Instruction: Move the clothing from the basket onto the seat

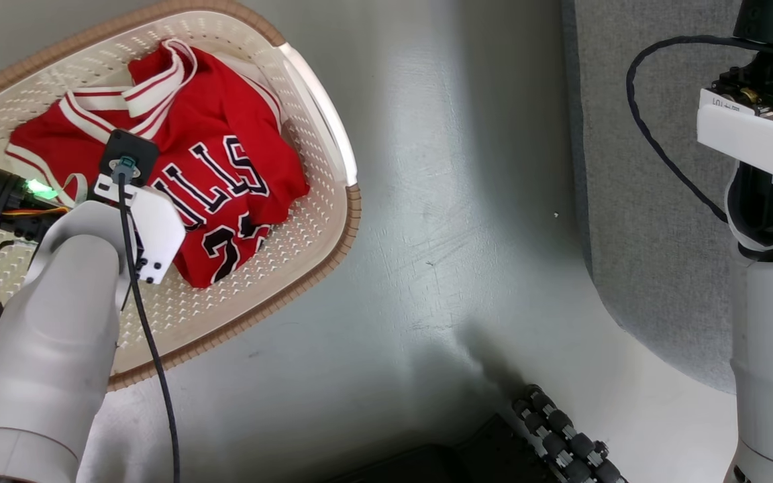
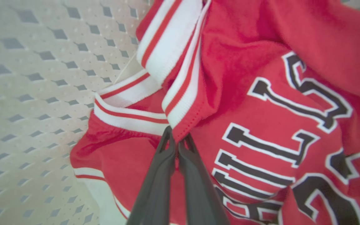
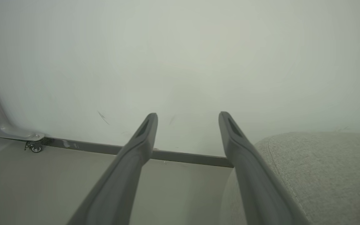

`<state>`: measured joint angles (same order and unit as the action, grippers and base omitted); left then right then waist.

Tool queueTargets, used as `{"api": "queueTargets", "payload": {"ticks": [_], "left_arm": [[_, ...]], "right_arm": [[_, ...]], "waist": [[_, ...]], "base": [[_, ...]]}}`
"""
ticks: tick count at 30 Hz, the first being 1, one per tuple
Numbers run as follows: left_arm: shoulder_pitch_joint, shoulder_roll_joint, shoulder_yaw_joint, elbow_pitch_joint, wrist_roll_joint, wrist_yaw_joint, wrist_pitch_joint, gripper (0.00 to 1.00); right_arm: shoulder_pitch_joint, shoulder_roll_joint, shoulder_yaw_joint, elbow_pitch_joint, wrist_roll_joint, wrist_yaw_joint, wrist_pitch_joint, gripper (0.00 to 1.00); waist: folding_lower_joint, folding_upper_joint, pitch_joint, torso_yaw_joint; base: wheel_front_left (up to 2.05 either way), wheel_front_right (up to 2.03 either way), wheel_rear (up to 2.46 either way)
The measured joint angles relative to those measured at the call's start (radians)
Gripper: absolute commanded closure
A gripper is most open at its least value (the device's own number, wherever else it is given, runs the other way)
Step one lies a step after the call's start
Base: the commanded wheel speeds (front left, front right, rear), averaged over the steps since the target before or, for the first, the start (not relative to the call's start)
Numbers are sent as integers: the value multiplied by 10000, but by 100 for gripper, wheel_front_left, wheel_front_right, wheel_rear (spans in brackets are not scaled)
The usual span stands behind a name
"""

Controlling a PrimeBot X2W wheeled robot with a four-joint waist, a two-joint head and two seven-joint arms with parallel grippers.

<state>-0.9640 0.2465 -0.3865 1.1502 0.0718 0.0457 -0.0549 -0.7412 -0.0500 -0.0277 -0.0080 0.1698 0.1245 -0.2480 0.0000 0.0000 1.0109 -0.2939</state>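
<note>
My left fingers are pressed together at the lower middle of the left wrist frame. They pinch a fold of the red clothing just beside its white striped trim. The clothing lies bunched inside the cream basket, at the upper left of the head frame. My right fingers are spread wide and hold nothing. The grey seat is at the head frame's upper right.

Red basketball jersey with white striped trim, in cream perforated plastic basket, far left: black white-outlined block capitals "ULLS", start of the word hidden behind the left arm; beneath, numeral "2" and part of a second digit. White plastic bracket on the right arm, far right: small dark print, unreadable.
</note>
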Motion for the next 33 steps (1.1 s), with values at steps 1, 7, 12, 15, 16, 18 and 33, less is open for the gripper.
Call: {"api": "queueTargets", "payload": {"ticks": [1,7,12,15,16,18,33], "left_arm": [[3,-36,23,-4,-36,19,-79,100],[15,-138,77,-59,-113,71,-374,100],[133,-136,100,-165,-178,84,-663,100],[210,-127,56,-205,-176,84,-886,100],[228,-119,44,-230,-176,84,-986,100],[267,-96,19,-274,-169,81,-1120,100],[802,-295,148,-1266,-529,56,-1831,100]], "right_arm": [[-4,0,-2,29,0,0,-2,0],[-5,-2,-19,144,-2,0,-19,0],[-4,-2,-67,244,-13,0,-42,0],[-4,-2,-69,336,-17,0,-42,0],[-3,-2,-69,364,-21,0,-42,0],[-3,-2,-69,403,-27,0,-44,0],[36,-21,146,757,-577,0,-46,0]], "waist": [[0,0,-26,26],[0,0,-194,163],[0,0,-402,312],[0,0,-538,400],[0,0,-584,430],[0,0,-676,487],[0,0,-1448,951]], "base": [[0,0,0],[0,0,0],[0,0,0],[0,0,0],[0,0,0],[0,0,0],[0,0,0]]}}
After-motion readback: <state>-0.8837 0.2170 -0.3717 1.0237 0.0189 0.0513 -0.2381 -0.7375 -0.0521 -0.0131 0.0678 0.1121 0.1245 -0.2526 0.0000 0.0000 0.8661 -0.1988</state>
